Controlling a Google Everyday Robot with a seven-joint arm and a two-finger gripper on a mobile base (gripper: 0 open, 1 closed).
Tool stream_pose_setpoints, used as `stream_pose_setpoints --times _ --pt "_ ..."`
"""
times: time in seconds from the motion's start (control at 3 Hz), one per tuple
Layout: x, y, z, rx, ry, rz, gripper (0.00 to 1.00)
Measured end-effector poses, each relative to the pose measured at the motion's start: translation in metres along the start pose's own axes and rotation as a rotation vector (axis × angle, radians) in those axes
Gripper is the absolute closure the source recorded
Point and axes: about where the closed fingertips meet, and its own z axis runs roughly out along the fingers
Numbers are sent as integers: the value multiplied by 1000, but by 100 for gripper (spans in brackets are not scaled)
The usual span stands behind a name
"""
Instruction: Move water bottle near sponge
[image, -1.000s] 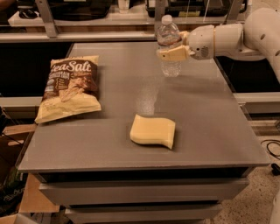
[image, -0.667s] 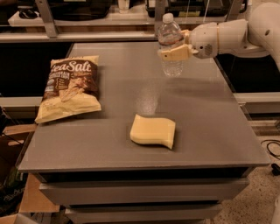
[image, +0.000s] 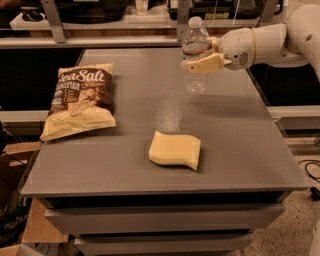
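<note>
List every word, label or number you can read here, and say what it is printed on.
"Sea Salt": large white script on the chip bag.
Smaller print on that bag: too blurred to read.
Label band on the water bottle, held by the end effector at the back of the table: too blurred to read.
Sponge: no text.

Sea-salt chip bag (image: 79, 102) on grey table (image: 240, 150)

The clear, white-capped water bottle (image: 195, 80) is upright at the counter's (image: 250, 150) back, clasped by the gripper (image: 194, 63). The pale yellow sponge (image: 175, 150) lies flat near the front, well apart.
</note>
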Motion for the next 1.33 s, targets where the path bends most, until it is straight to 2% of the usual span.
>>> stream_pose_setpoints --times 0.33,0.67,1.33 --pt "0 0 0 0 0 0 100" --pt "1 16 13 -39 -13 -14 100" --pt "-7 80 37 -133 -87 -62 100"
